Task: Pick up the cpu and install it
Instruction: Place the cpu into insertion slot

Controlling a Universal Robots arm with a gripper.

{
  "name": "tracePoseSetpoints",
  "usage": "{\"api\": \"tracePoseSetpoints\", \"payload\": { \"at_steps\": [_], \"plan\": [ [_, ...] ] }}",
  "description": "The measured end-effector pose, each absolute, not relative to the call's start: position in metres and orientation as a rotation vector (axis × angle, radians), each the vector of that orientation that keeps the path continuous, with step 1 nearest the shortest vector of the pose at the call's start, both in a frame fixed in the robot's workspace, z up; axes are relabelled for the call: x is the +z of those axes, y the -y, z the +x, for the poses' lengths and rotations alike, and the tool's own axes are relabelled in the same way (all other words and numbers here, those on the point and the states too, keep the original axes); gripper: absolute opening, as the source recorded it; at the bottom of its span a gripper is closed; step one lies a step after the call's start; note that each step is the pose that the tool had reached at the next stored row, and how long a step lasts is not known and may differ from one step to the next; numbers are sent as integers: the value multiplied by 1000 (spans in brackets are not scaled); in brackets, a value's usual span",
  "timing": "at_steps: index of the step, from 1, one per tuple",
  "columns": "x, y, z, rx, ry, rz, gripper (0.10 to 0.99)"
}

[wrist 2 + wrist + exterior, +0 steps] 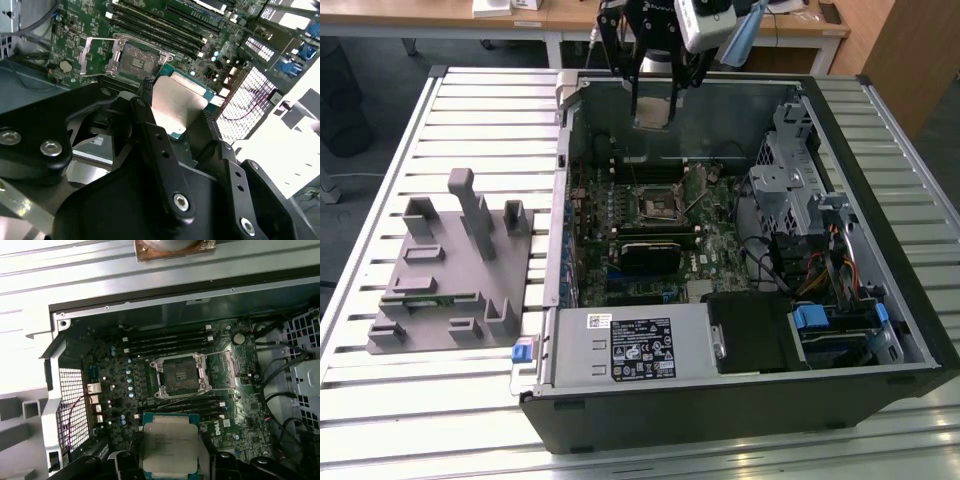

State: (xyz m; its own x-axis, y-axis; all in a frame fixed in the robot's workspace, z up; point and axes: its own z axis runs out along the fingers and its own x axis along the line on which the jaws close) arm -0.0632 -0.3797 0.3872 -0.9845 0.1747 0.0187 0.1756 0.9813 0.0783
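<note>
Gripper (pixel 656 90) is clamped on the cpu (pixel 653 110), one black finger (pixel 150 125) on each of two opposite edges, so it's only as wide open as the chip itself. Chip hangs in the air over the open pc case (pixel 740 395), silvery top facing the first wrist view, well clear of the motherboard (pixel 120 390). Socket (pixel 658 203) sits on the board with its metal frame flipped open. Grey fixture (pixel 450 270) is off at the exterior view's left on the slatted table (pixel 470 110).

The exterior view is looking down on the whole computer case (pixel 720 415), while both wrist views are facing its socket (pixel 137 60) (pixel 179 376) closely
</note>
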Motion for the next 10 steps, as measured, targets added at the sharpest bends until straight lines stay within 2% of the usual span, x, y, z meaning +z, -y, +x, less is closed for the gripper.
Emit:
{"api": "tracePoseSetpoints", "payload": {
  "at_steps": [10],
  "plan": [
    [386,379,-63,-126,3092,-504,525]
  ]
}}
